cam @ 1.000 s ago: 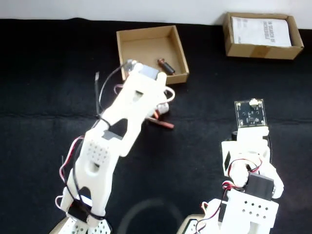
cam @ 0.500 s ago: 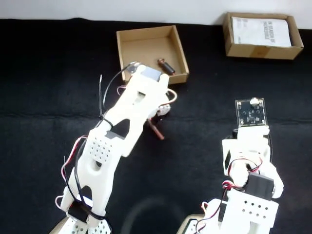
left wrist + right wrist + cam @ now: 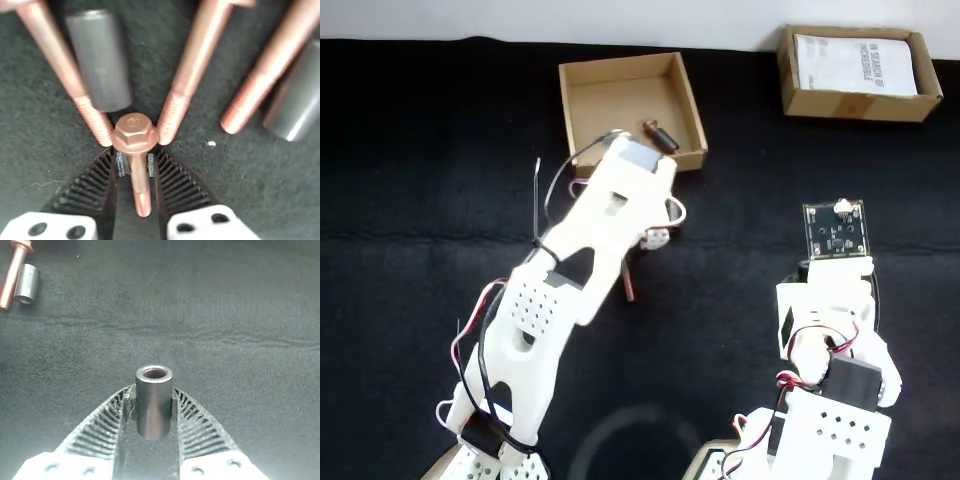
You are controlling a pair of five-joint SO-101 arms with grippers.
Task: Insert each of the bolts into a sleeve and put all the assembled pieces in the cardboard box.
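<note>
Over the black bench [image 3: 420, 150], a copper hex-head bolt [image 3: 133, 135] was gripped by the left tool [image 3: 134, 155], a dark grey metal sleeve [image 3: 154, 405] by the right tool [image 3: 153, 390].

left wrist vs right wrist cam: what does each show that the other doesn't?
Left wrist: left gripper shut on a held bolt, three loose bolts and two loose sleeves lying around it. Right wrist: right gripper shut on an upright sleeve, a far bolt beside a far sleeve. Both: ribbed black fingers over black cloth.
</note>
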